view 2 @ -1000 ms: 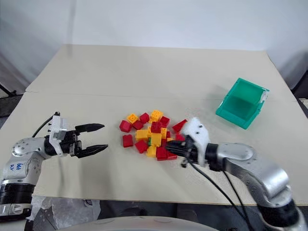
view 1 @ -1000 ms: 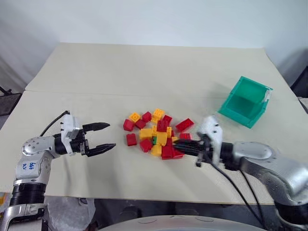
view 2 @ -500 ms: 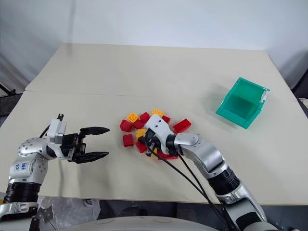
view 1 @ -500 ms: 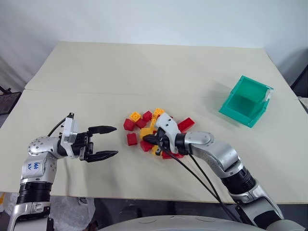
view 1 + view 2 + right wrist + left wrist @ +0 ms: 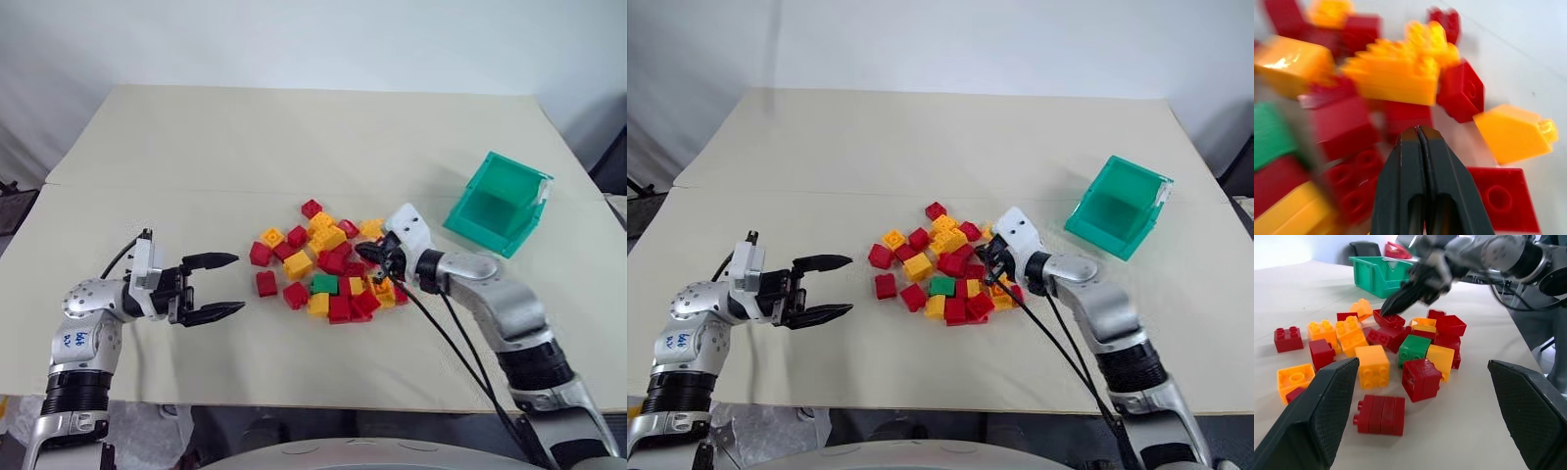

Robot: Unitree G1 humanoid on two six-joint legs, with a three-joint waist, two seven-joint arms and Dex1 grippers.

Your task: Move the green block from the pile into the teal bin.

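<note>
Right hand is drawing back toward the teal plastic bin, scattering the pile of red and yellow bricks.
Its fingers are pressing together, empty; the small green studded brick is lying exposed; left hand is hovering apart.

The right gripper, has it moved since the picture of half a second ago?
Yes. The right gripper has swept from the pile's left part to its side nearer the teal bin.

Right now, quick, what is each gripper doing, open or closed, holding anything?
Left gripper: open, holding nothing, off to the side of the pile.
Right gripper: shut, holding nothing, fingertips over the bricks; the green block lies free.
</note>
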